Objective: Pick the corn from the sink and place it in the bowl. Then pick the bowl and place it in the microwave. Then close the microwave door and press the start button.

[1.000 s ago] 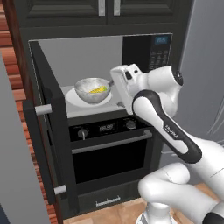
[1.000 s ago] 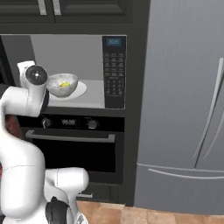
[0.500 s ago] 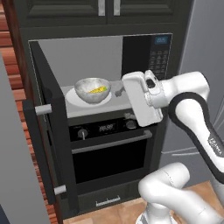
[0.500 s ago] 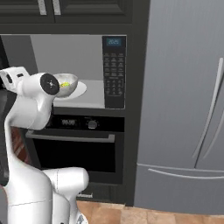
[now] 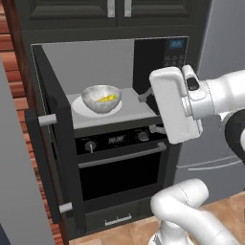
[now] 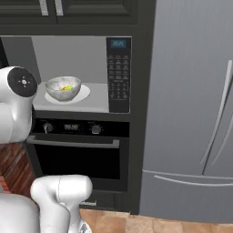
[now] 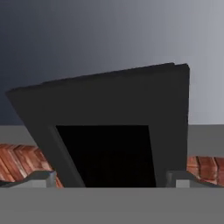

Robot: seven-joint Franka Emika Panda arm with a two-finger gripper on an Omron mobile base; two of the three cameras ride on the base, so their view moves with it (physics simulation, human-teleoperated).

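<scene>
Your mottled grey-white glassy bowl [image 5: 101, 99], small yellow corn cob [image 5: 108, 98] inside, sits on white plate in black microwave [image 5: 115, 91], frame centre-left. Black door [image 5: 52, 153] open. Gripper [image 7: 111, 177] parted wide, empty.

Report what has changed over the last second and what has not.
The arm has swung away from the microwave opening, rightwards in the left base view, and the hand has turned so that the hand view faces the open microwave door. The end effector holds nothing. The bowl with the corn has stayed on the white plate inside, and the door has stayed open.
</scene>
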